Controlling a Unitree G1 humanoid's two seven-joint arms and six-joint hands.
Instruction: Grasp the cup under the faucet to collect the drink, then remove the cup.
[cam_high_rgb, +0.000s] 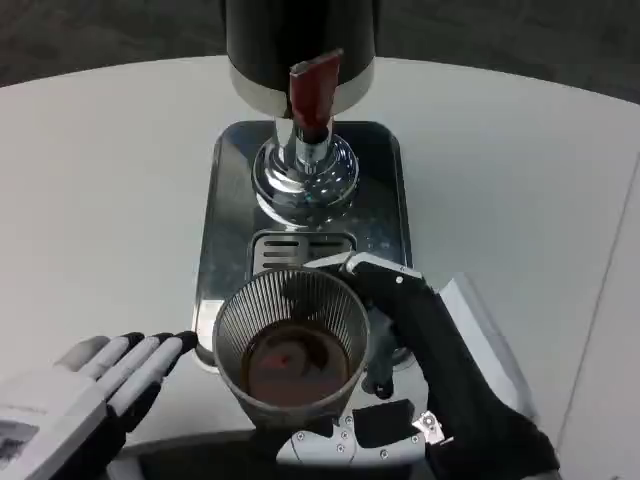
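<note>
Cup: I saw the ribbed clear cup at the front of the steel tray, nearer to me than the drip grille, with brown drink in its bottom.

Faucet: the red lever and chrome spout of the dispenser sat further back; from my angle the cup looked forward of the spout, not straight under it, though I could not be sure, looking down from above.

Right hand: my right hand was wrapped round the cup's right side, dark fingers against its wall, so I judged it was gripping the cup.

Left hand: my left hand was held open above the table just left of the cup, fingers stretched out and slightly apart, holding nothing; its fingertips came close to the cup's wall, and I could not tell whether they touched it.

Done: by my reading the grasp was made and the collecting was done or close to it, since drink lay in the cup and I saw no stream falling.

Left: I judged the cup was not yet clear of the tray, so carrying it away and setting it on the table remained.

Risk: an open cup with liquid called for a level, slow withdrawal.
</note>
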